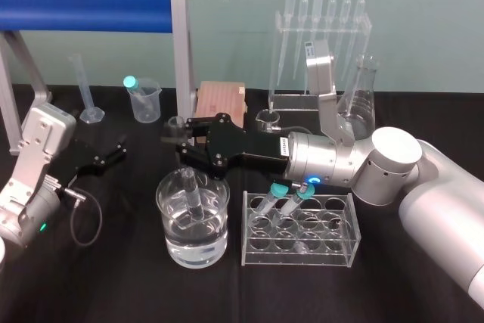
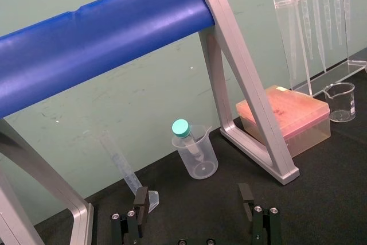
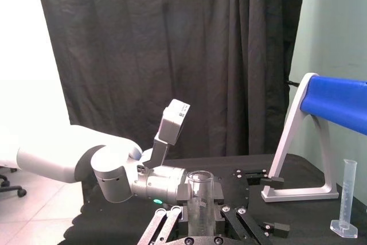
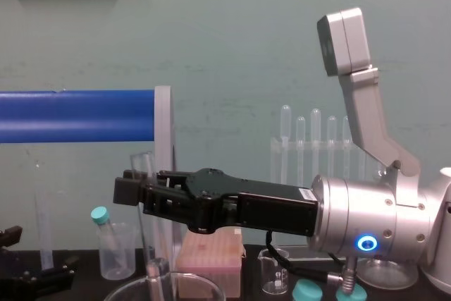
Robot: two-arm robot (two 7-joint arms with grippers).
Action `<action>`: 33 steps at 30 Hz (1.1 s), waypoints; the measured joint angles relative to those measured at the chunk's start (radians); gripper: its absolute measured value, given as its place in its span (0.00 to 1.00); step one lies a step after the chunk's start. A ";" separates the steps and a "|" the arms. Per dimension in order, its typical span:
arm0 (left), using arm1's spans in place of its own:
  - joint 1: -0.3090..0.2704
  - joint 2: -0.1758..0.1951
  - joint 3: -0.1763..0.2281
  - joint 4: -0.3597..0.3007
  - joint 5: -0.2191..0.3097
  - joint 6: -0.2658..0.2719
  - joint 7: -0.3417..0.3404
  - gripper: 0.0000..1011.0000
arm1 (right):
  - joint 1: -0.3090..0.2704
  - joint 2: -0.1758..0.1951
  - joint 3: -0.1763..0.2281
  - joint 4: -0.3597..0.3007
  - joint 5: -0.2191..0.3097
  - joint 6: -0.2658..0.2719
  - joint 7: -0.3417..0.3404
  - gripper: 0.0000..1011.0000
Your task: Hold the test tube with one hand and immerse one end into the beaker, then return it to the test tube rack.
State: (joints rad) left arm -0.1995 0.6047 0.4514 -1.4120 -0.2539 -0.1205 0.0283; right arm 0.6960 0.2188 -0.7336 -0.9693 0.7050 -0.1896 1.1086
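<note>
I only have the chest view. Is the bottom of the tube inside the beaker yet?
Observer: Yes. The head view shows the tube, gripped by the right end effector, standing inside the beaker. Its lower end is about at the water surface; I can't tell if it's submerged.
Operator: Where's the rack?
Observer: The rack stands just right of the beaker and holds two capped tubes. Its front row is empty.
Operator: And the left arm?
Observer: The left end effector is parked left of the beaker, open and empty.
</note>
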 joint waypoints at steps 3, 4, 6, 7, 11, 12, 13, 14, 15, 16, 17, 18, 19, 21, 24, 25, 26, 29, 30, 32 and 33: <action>0.000 0.000 0.000 0.000 0.000 0.000 0.000 0.99 | 0.000 0.000 0.000 0.000 0.000 0.000 0.000 0.22; 0.000 0.000 0.000 0.000 0.000 0.000 0.000 0.99 | 0.000 0.000 0.000 0.000 0.000 0.000 0.000 0.22; 0.000 0.000 0.000 0.000 0.000 0.000 0.000 0.99 | 0.000 0.000 0.000 0.000 0.000 0.000 0.000 0.22; 0.000 0.000 0.000 0.000 0.000 0.000 0.000 0.99 | 0.000 0.000 0.000 0.000 0.000 0.000 0.000 0.22; 0.000 0.000 0.000 0.000 0.000 0.000 0.000 0.99 | 0.000 0.000 0.000 0.000 0.000 0.000 0.000 0.22; 0.000 0.000 0.000 0.000 0.000 0.000 0.000 0.99 | 0.000 0.000 0.000 0.000 0.000 0.000 0.000 0.22; 0.000 0.000 0.000 0.000 0.000 0.000 0.000 0.99 | 0.000 0.000 0.000 0.000 0.000 0.000 0.000 0.22; 0.000 0.000 0.000 0.000 0.000 0.000 0.000 0.99 | 0.000 0.000 0.000 0.000 0.000 0.000 0.000 0.22; 0.000 0.000 0.000 0.000 0.000 0.000 0.000 0.99 | 0.000 0.000 0.000 0.000 0.000 0.000 0.000 0.22; 0.000 0.000 0.000 0.000 0.000 0.000 0.000 0.99 | 0.000 0.000 0.000 0.000 0.000 0.000 0.000 0.22; 0.000 0.000 0.000 0.000 0.000 0.000 0.000 0.99 | 0.000 0.000 0.000 0.000 0.000 0.000 0.000 0.22; 0.000 0.000 0.000 0.000 0.000 0.000 0.000 0.99 | 0.000 0.000 0.000 0.000 0.000 0.000 0.000 0.22; 0.000 0.000 0.000 0.000 0.000 0.000 0.000 0.99 | 0.000 0.000 0.000 0.000 0.000 0.000 0.000 0.22; 0.000 0.000 0.000 0.000 0.000 0.000 0.000 0.99 | 0.000 0.000 0.000 0.000 0.000 0.000 0.000 0.22; 0.000 0.000 0.000 0.000 0.000 0.000 0.000 0.99 | 0.000 0.000 0.000 0.000 0.000 0.000 0.000 0.22; 0.000 0.000 0.000 0.000 0.000 0.000 0.000 0.99 | 0.000 0.000 0.000 0.000 0.000 0.000 0.000 0.22; 0.000 0.000 0.000 0.000 0.000 0.000 0.000 0.99 | 0.000 0.000 0.000 0.000 0.000 0.000 0.000 0.22; 0.000 0.000 0.000 0.000 0.000 0.000 0.000 0.99 | 0.000 0.000 0.000 0.000 0.000 0.000 0.000 0.22; 0.000 0.000 0.000 0.000 0.000 0.000 0.000 0.99 | 0.000 0.000 0.000 0.000 0.000 0.000 0.000 0.22; 0.000 0.000 0.000 0.000 0.000 0.000 0.000 0.99 | 0.000 0.000 0.000 0.000 0.000 0.000 0.000 0.22; 0.000 0.000 0.000 0.000 0.000 0.000 0.000 0.99 | 0.000 0.000 0.000 0.000 0.000 0.000 0.000 0.22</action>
State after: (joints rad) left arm -0.1995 0.6047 0.4514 -1.4119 -0.2539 -0.1205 0.0283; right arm 0.6960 0.2188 -0.7336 -0.9693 0.7050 -0.1896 1.1087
